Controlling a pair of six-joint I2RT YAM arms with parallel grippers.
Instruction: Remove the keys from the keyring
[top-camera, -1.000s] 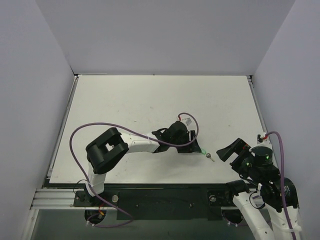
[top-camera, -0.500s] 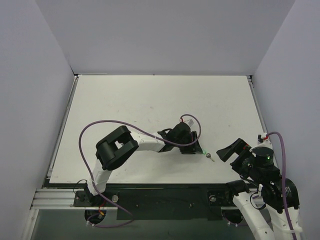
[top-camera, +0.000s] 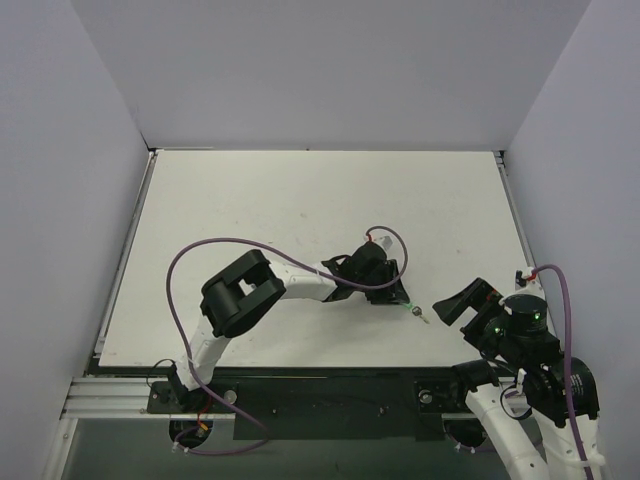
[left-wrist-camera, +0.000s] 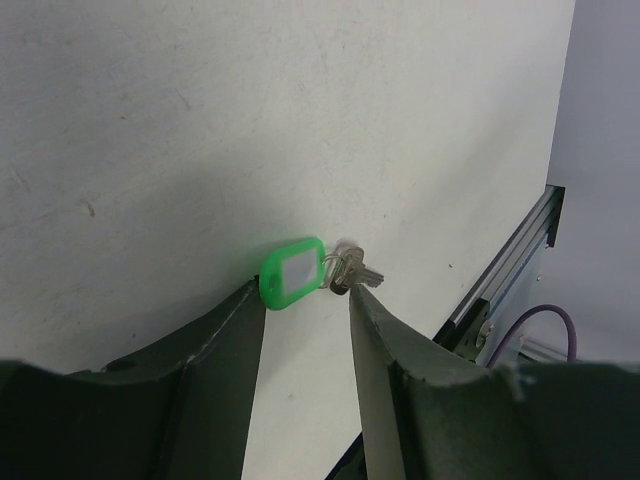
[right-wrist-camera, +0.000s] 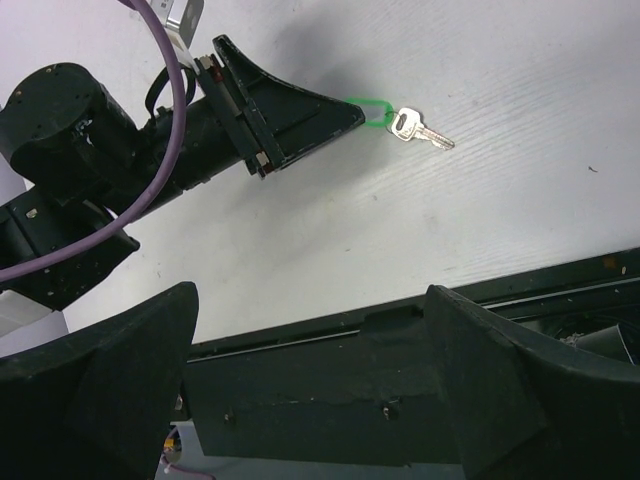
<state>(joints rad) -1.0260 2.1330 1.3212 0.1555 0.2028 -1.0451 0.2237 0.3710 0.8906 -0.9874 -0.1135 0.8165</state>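
Note:
The keyring, a small green oval tag (left-wrist-camera: 292, 271) with a thin metal ring, lies flat on the white table near its front edge. A small grey key (left-wrist-camera: 352, 272) hangs on that ring, pointing right. My left gripper (left-wrist-camera: 305, 296) is open, low over the table. Its two tips straddle the near side of the tag, and the right tip sits close to the key's head. From above, the tag (top-camera: 408, 303) and key (top-camera: 420, 314) lie just right of the left gripper (top-camera: 396, 291). My right gripper (right-wrist-camera: 310, 290) stands wide open and holds nothing, near the front edge, right of the key (right-wrist-camera: 420, 128).
A purple cable (top-camera: 250, 246) loops over the left arm. The table's dark front rail (right-wrist-camera: 400, 340) runs just below the right gripper. A metal rail (left-wrist-camera: 500, 280) lies along the table's right edge. Grey walls enclose the table on three sides.
The left arm has reached further right, bringing its gripper up to the green tag, and its jaws have narrowed. The right arm, tag and key have stayed put.

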